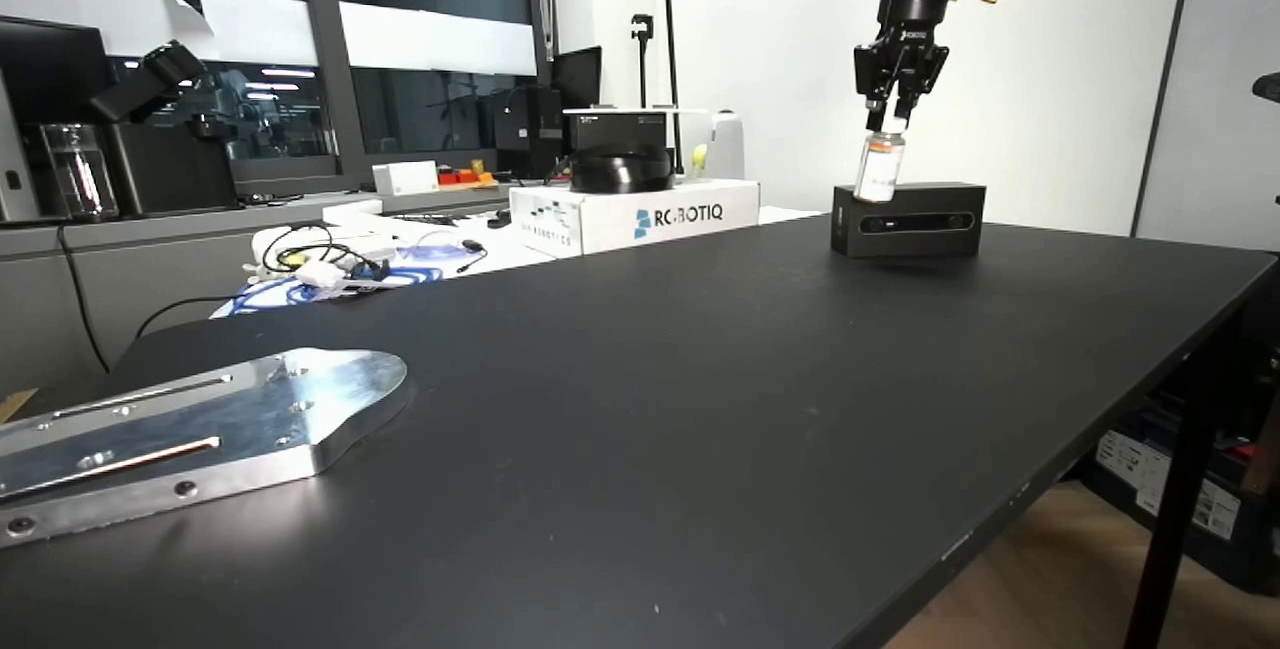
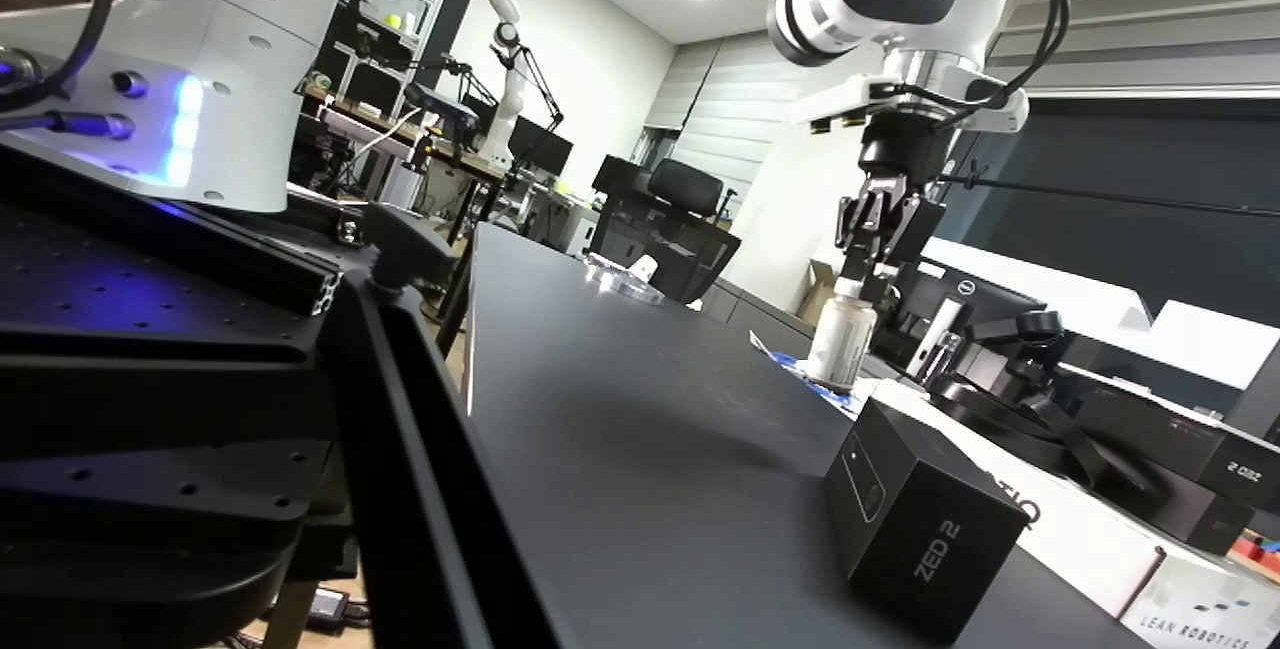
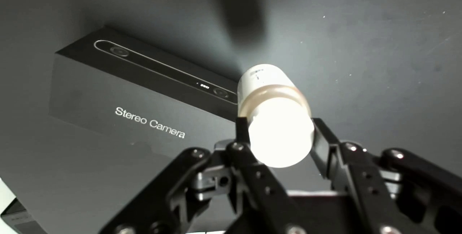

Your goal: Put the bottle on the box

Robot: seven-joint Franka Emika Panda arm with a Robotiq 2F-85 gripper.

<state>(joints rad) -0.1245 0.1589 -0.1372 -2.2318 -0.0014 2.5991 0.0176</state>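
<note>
A: Progress?
B: Pickup done, apparently: the bottle [image 1: 880,171] is being held off the table [image 1: 650,409] by the gripper [image 1: 889,117], its fingers [image 3: 326,135] being closed on the cap [image 3: 281,136].
A: On the box [image 1: 915,229]?
B: Not yet. It's being held just beside the front, by the box's left end in an exterior view; whether they're touching can't be told. Shifting over, setting down and releasing are being marked as remaining.
A: Containers?
B: Bottle is being marked capped, contents not being shown. Box is looking shut, inside hidden. White carton [image 1: 650,219], left in an exterior view: inside hidden too, round black thing [image 1: 622,172] being carried on top.
</note>
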